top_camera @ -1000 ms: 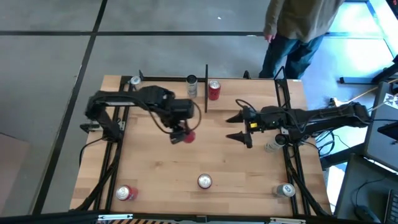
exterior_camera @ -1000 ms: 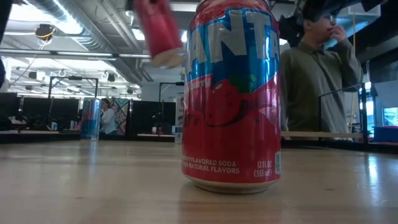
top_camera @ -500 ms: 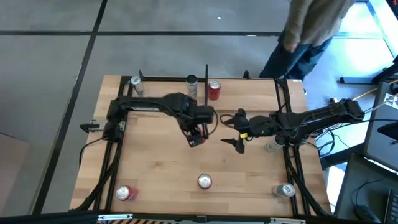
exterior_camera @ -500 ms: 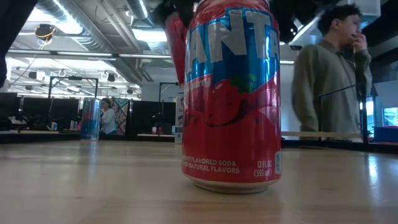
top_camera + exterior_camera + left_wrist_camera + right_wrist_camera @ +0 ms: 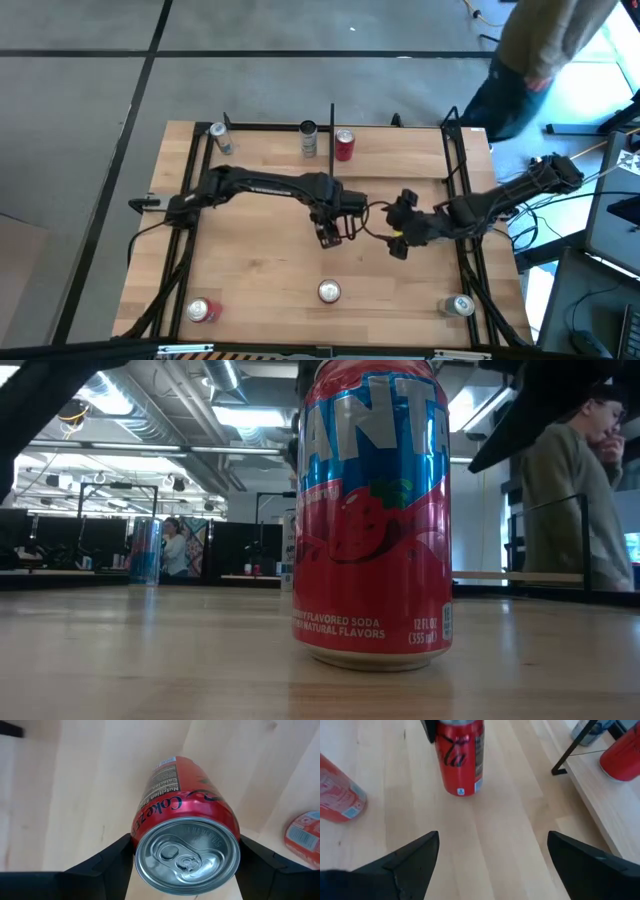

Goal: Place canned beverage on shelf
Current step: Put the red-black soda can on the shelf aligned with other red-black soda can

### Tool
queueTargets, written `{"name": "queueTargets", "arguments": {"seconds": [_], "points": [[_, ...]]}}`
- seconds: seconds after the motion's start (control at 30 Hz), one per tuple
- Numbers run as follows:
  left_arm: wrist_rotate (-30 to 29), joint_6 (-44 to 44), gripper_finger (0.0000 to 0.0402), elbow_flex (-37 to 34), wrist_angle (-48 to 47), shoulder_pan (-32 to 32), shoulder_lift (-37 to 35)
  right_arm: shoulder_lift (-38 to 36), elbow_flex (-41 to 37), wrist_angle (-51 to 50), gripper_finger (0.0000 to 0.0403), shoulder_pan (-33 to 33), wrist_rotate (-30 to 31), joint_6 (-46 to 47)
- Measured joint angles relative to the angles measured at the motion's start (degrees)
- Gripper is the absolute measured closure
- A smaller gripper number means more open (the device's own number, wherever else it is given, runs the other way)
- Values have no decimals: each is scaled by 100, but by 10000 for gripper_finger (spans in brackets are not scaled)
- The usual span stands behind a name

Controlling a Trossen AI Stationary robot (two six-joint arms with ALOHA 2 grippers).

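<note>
Left tool is gripping the coke can mid-worktop while the right tool is sitting wide open nearby, so they're risking a bump.

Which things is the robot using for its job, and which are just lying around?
Job: Coke can, held in left gripper; shelf.
Lying about: Fanta can; red can; silver can; right gripper, open, waiting beside.
</note>
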Motion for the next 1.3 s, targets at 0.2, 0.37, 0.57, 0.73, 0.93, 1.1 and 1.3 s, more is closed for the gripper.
{"name": "queueTargets", "arguments": {"seconds": [0.2,0.37,0.57,0.73,0.93,1.1,1.3], "points": [[137,103,118,10,77,-37,119,2,0,17,43,259,245,383],[286,103,59,-4,153,-77,120,2,0,42,43,303,258,425],[665,153,37,387,-196,-125,112,4,0,162,43,299,261,419],[152,509,40,1025,-1174,-425,10,4,0,792,43,299,262,221],[-256,884,40,761,-1022,-809,-745,294,0,2034,43,299,352,-142],[-913,821,40,-326,-470,-1078,-1796,953,0,3009,43,190,333,-520],[-912,215,40,-2798,728,-1434,-3778,1729,146,3665,43,-399,-157,-525]]}}
